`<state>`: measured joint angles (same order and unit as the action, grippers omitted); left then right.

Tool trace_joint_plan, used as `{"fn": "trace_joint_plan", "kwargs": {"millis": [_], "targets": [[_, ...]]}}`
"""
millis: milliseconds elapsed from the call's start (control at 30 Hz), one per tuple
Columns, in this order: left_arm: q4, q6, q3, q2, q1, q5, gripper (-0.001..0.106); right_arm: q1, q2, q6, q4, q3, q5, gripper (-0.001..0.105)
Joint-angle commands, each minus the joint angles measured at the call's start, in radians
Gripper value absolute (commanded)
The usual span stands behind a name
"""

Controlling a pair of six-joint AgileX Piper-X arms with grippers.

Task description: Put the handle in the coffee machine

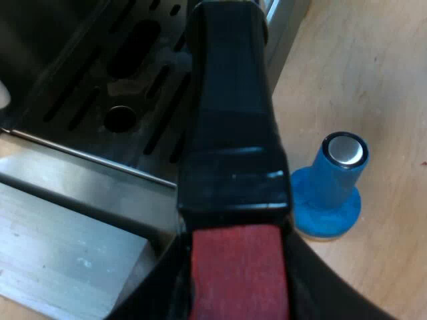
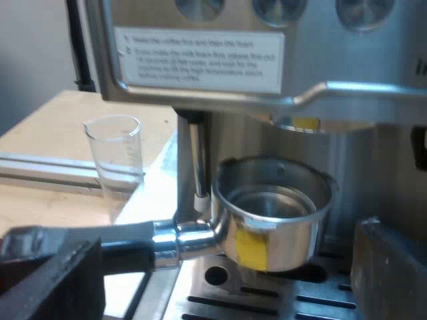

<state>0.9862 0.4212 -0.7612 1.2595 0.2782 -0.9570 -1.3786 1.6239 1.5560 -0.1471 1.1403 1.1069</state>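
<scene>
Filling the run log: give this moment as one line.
left gripper: shut on handle | holder: basket at machine front, above drip tray, not locked in | blue tamper: upright on table

At machine [image 2: 333, 53] front we've small gap above holder [image 2: 273, 213]; steam wand [image 2: 195, 160] just beside; tamper [image 1: 331, 187], meas. glass [image 2: 117, 157] nearby.

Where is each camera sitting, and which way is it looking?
Left wrist view: rides my left arm, looking down the holder's dark handle to the drip tray and a blue tamper; my left gripper's fingers clamp the red end.
Right wrist view: rides my right arm, facing the espresso machine's front, the holder's metal basket and a measuring glass; my right gripper's open fingers frame it.
Shared: the holder and the slotted drip tray.
</scene>
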Motion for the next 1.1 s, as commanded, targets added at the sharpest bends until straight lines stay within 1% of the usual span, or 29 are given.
{"fn": "trace_joint_plan", "kwargs": {"millis": [33, 233, 267, 367, 700, 1000, 1100], "targets": [[-0.01, -0.001, -0.027, 0.017, -0.001, -0.072, 0.0, 0.003, 0.032, 0.01, -0.026, 0.002, 0.029, 0.077], [-0.01, -0.001, -0.048, 0.055, -0.001, -0.072, 0.0, 0.003, 0.07, 0.01, -0.113, 0.002, 0.046, 0.077], [-0.01, -0.001, -0.053, 0.056, -0.001, -0.072, 0.0, 0.003, 0.093, 0.01, -0.158, 0.002, 0.103, 0.077], [-0.01, -0.001, -0.065, 0.057, -0.001, -0.072, 0.0, 0.011, 0.11, 0.01, -0.17, 0.002, 0.145, 0.077], [-0.019, -0.001, -0.083, 0.087, -0.005, -0.072, 0.001, 0.051, 0.12, 0.01, -0.207, 0.002, 0.142, 0.077], [-0.017, -0.001, -0.131, 0.118, -0.026, -0.068, 0.001, 0.061, 0.12, 0.01, -0.21, 0.002, 0.132, 0.077], [-0.017, -0.001, -0.148, 0.123, -0.049, -0.068, 0.001, 0.06, 0.12, 0.01, -0.21, 0.002, 0.129, 0.077]]}}
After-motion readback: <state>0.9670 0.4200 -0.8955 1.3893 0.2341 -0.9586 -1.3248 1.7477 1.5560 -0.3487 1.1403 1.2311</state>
